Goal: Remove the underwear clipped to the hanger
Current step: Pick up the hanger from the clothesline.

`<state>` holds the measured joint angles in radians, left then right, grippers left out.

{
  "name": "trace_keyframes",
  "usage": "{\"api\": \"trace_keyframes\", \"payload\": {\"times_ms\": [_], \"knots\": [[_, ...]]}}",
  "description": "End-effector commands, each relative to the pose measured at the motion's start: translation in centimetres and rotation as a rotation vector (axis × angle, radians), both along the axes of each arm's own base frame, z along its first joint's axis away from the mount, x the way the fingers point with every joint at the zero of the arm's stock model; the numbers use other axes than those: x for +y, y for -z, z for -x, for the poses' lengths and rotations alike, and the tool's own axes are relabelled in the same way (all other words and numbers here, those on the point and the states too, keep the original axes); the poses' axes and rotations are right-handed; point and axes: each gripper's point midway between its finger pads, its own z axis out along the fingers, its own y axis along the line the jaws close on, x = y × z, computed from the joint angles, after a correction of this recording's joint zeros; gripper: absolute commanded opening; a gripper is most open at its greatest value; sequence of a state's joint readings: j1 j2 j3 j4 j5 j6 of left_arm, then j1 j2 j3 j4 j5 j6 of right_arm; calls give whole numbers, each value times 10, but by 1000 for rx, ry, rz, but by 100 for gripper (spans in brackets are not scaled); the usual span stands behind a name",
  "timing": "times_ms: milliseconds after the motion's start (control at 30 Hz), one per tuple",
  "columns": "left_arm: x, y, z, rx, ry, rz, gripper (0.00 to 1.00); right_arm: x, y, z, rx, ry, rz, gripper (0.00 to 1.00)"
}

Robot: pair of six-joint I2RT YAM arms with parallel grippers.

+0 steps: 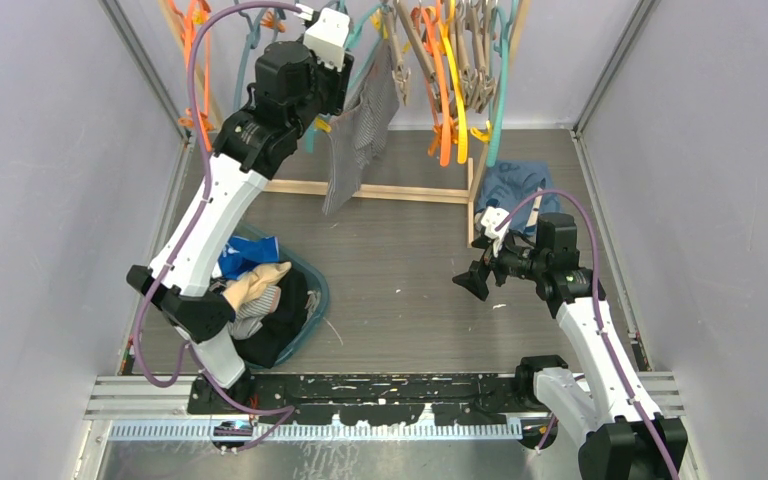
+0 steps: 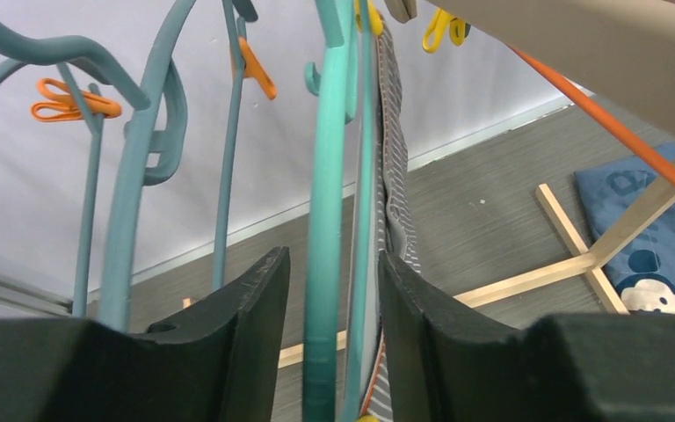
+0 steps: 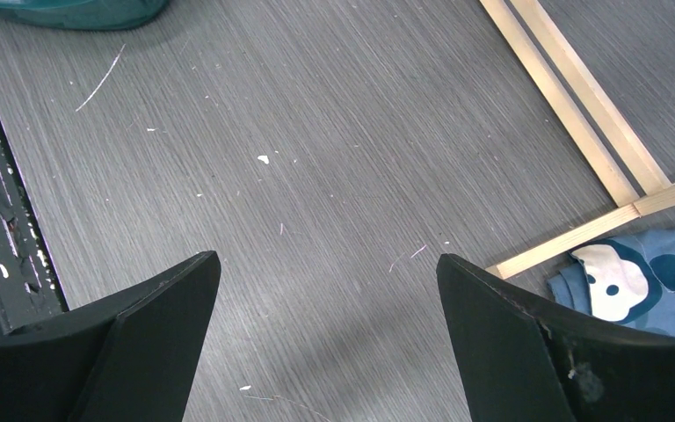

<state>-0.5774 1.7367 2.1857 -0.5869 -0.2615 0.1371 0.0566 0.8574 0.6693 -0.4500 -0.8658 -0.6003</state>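
Note:
A grey white-striped underwear (image 1: 360, 140) hangs clipped to a teal hanger (image 1: 360, 60) on the rack at the back. My left gripper (image 1: 343, 95) is raised to it. In the left wrist view its open jaws (image 2: 332, 264) straddle the teal hanger bars (image 2: 325, 220). The right finger touches the striped cloth (image 2: 395, 176), and a gap shows at the left finger. My right gripper (image 1: 472, 282) is open and empty low over the table, as the right wrist view (image 3: 327, 264) shows. More underwear, bright blue (image 1: 250, 255) and beige (image 1: 260, 285), lies in the teal basket (image 1: 312, 285).
A wooden rack base (image 1: 400, 192) crosses the back of the table, with orange hangers (image 1: 447, 80) and other hangers above. A blue cartoon-face garment (image 1: 515, 185) lies at the back right, beside the rack foot (image 3: 580, 237). Grey walls close in both sides.

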Motion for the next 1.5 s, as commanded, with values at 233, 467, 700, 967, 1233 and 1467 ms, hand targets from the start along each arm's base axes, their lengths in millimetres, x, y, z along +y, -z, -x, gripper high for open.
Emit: {"api": "trace_keyframes", "payload": {"times_ms": [233,467,700,967,1233,1467], "knots": [[36,-63,15,-137,-42,120,22,1,-8,1,-40,-19,-9,100],[50,-80,19,-165,-60,149,4,2,-7,1,-38,-22,-9,100],[56,-95,24,-206,-54,158,0,2,-6,2,-33,-22,-9,100],[44,-106,30,-245,34,154,0,2,-6,2,-35,-22,-8,100],[52,-119,39,-296,29,118,0,1,-5,2,-34,-22,-6,100],[55,-134,50,-343,46,111,0,2,-3,2,-29,-24,-5,100]]}}
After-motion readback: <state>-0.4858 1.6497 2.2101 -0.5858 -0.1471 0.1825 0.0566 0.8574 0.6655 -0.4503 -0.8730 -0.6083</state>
